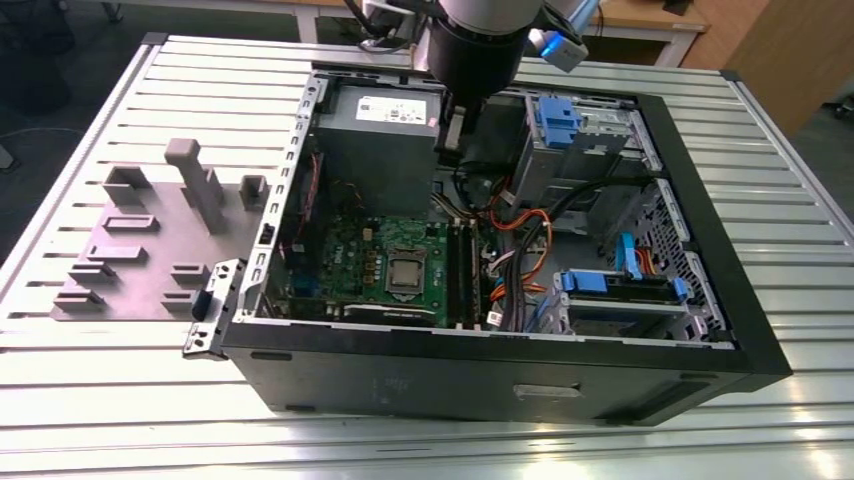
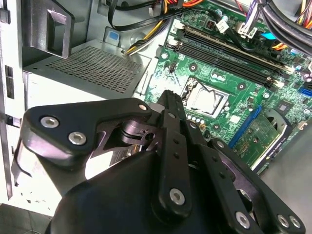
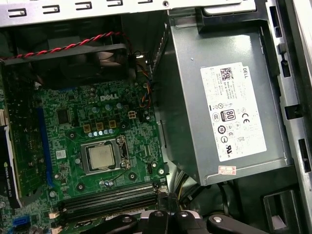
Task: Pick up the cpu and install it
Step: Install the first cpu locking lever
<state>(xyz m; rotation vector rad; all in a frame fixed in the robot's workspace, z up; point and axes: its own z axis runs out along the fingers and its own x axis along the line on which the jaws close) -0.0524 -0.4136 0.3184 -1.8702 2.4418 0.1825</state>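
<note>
Small flat silver-grey square cpu [image 3: 100, 156]: seated in motherboard socket, lower left of first wrist view. Black pincer [image 2: 168, 97]: raised above; fingers shut. Risk: snagged cables.

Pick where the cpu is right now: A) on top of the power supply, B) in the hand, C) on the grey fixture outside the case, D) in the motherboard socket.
D: the cpu sits flat inside the socket frame on the motherboard, visible in both wrist views.
</note>
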